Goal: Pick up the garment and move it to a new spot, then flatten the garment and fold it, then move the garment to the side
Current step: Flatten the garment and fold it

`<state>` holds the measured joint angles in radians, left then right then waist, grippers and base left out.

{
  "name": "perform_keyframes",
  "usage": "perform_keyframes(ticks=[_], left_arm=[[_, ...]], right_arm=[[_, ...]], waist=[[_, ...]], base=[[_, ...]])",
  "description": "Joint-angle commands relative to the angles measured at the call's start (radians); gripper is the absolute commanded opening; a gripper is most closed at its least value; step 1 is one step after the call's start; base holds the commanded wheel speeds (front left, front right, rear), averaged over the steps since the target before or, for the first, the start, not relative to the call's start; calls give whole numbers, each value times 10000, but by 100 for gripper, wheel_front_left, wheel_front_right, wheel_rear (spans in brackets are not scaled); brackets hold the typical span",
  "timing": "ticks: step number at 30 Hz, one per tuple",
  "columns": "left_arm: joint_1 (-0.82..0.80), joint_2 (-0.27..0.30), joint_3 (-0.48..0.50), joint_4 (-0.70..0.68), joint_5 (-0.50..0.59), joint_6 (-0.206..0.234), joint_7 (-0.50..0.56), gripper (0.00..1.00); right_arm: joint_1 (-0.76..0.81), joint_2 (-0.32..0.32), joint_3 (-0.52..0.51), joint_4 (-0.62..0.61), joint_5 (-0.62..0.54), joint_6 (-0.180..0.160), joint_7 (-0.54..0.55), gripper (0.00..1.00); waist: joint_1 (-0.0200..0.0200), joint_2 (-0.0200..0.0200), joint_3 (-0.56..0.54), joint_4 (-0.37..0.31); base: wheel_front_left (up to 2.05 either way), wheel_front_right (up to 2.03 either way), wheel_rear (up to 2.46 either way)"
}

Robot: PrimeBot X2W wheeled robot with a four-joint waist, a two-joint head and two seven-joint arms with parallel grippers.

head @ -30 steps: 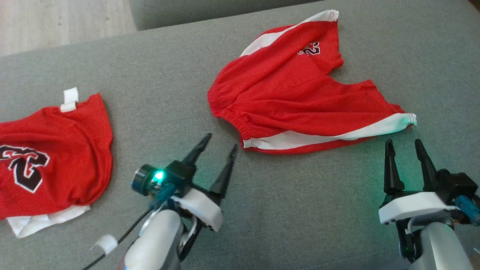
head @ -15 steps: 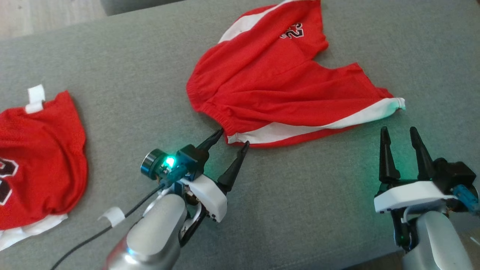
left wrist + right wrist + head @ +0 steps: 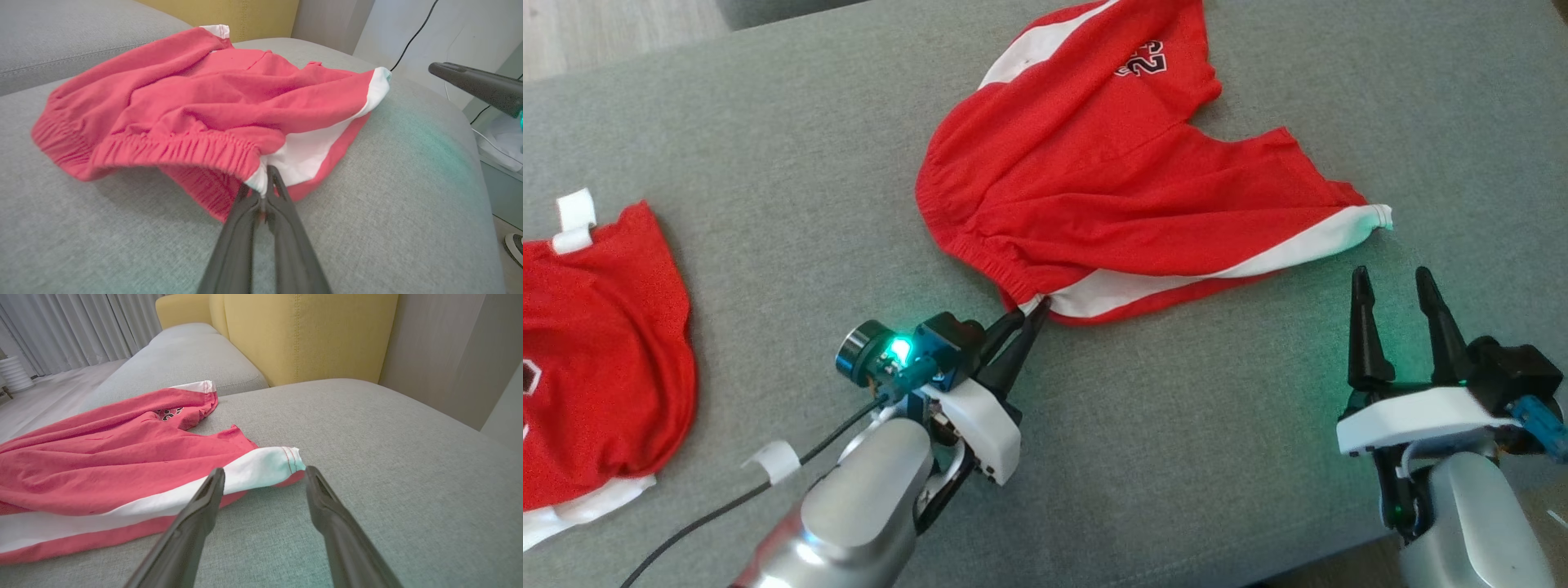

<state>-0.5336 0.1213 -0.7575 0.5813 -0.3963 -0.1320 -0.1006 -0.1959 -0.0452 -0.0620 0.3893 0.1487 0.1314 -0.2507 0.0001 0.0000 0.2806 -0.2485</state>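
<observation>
Where garment lies: red shorts (image 3: 1111,180) on grey sofa cushion (image 3: 768,131), upper middle of head view, rumpled, not flat.
long axis: roughly left-right across head view, from the pinched waistband corner along the white side stripe to the white leg hem (image 3: 1372,220), rising slightly to the right.
pointing: elastic waistband faces robot's left; one leg ends at the right, the other leg, with number logo, points away toward top of view.
left gripper (image 3: 1031,309): fingers closed together on near waistband corner; left wrist view shows the cloth pulled up a little at the pinch.
right gripper (image 3: 1390,276): fingers spread apart, holding nothing, near the white leg hem but apart from it.
other: second red garment (image 3: 596,351) at far left, well apart from the shorts.
</observation>
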Motion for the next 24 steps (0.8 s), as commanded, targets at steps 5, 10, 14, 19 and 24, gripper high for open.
perform_keyframes(ticks=[5, 10, 14, 19, 24], left_arm=[[-473, 214, 40, -248, -143, 14, -342, 0], [-380, 265, -18, -379, -127, 76, -550, 0], [-297, 323, 8, -542, -162, 179, -667, 0], [-242, 356, -30, -680, -189, 244, -702, 0], [-231, 389, -59, -763, -197, 297, -714, 0]], right_arm=[[-177, -51, 61, -243, -104, -7, -110, 100], [-321, -51, -352, 117, -529, -7, -104, 100], [-593, -51, -795, 617, -1015, -7, 337, 100], [-794, -51, -939, 1029, -1550, -7, 993, 100], [-825, -51, -878, 1197, -1761, -7, 1282, 100]], waist=[[-1, 0, -166, 203], [-1, 0, -328, 456], [-1, 0, -419, 644], [-1, 0, -450, 793], [-1, 0, -439, 818]], base=[[0, 0, 0], [0, 0, 0], [0, 0, 0], [0, 0, 0], [0, 0, 0]])
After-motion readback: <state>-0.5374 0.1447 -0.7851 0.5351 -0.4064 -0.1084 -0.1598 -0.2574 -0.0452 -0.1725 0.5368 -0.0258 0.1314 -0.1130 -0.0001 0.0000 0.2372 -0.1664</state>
